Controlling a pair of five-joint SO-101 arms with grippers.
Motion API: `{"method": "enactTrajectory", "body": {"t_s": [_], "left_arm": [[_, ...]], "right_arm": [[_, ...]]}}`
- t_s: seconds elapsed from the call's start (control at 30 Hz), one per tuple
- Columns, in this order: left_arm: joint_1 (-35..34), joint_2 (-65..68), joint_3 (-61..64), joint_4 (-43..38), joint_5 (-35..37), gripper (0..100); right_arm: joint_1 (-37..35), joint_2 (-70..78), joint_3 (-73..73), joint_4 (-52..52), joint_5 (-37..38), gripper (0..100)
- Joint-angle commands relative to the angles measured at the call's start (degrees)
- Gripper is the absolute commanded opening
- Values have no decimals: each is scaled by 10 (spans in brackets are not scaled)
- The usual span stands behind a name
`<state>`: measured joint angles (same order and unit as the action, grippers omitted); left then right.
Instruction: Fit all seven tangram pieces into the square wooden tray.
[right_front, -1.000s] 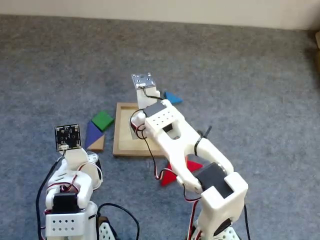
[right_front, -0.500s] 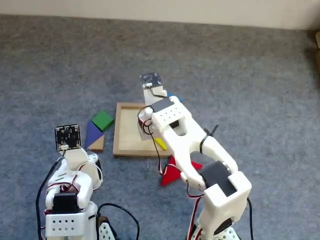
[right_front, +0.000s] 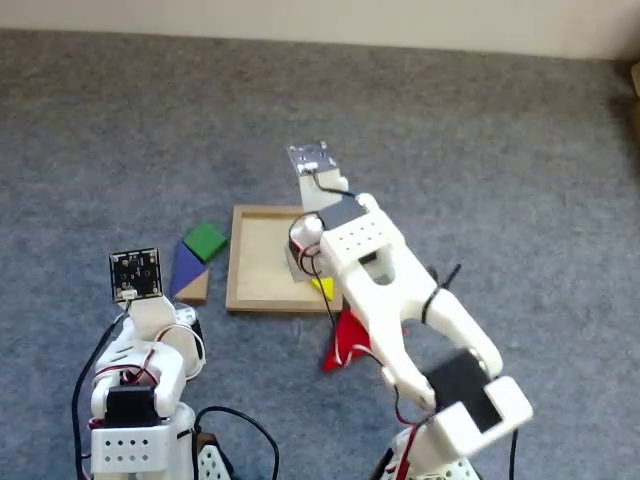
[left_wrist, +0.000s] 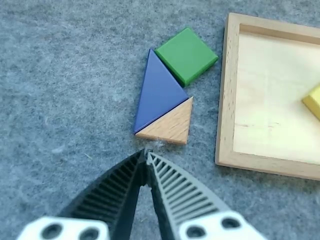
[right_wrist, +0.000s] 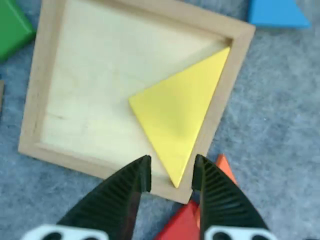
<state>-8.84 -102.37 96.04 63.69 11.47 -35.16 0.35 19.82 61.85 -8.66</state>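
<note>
- Wooden tray (right_front: 234, 262): lies at the middle of the grey carpet (right_front: 500, 150).
- Yellow triangle (right_wrist: 182, 112): lies in the tray's right half, with two of its corners overlapping the rim.
- Right gripper (right_wrist: 171, 172): released, its jaws apart on either side of the yellow triangle's near corner, above the tray's near edge.
- Left gripper (left_wrist: 146, 157): clenched on nothing, its tips meeting just short of the wood-coloured triangle (left_wrist: 170, 127).
- Purple triangle (left_wrist: 157, 95) and green square (left_wrist: 186, 55): touching, clustered with the wood-coloured triangle beside the tray's left edge.
- Blue piece (right_wrist: 277, 12): just beyond the tray's far right corner.
- Red pieces (right_wrist: 185, 220): at the tray's near right corner.
</note>
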Motion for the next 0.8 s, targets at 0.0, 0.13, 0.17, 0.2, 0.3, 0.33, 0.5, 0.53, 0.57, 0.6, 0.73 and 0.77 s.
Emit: {"method": "enactTrajectory", "body": {"t_s": [0.0,0.13,0.17,0.2,0.3,0.33,0.5,0.53,0.57,0.6,0.73,0.77], "left_arm": [[-8,-1,12,2,-4,5],[-8,-1,12,2,-4,5],[-8,-1,12,2,-4,5],[-8,-1,12,2,-4,5],[-8,-1,12,2,-4,5],[-8,-1,12,2,-4,5],[-8,-1,12,2,-4,5],[-8,-1,12,2,-4,5],[-8,-1,12,2,-4,5],[-8,-1,12,2,-4,5],[-8,-1,12,2,-4,5],[-8,-1,12,2,-4,5]], "right_arm": [[11,-74,12,4,6,139],[36,-114,29,6,6,142],[46,-118,30,7,6,142],[58,-123,29,15,6,143],[80,-114,26,56,3,182],[81,-107,26,67,3,209],[81,-55,24,89,2,267],[81,-44,20,88,2,267],[81,-33,10,91,2,267],[81,-22,2,94,2,267],[80,28,-11,94,2,267],[80,39,-13,93,2,267]]}}
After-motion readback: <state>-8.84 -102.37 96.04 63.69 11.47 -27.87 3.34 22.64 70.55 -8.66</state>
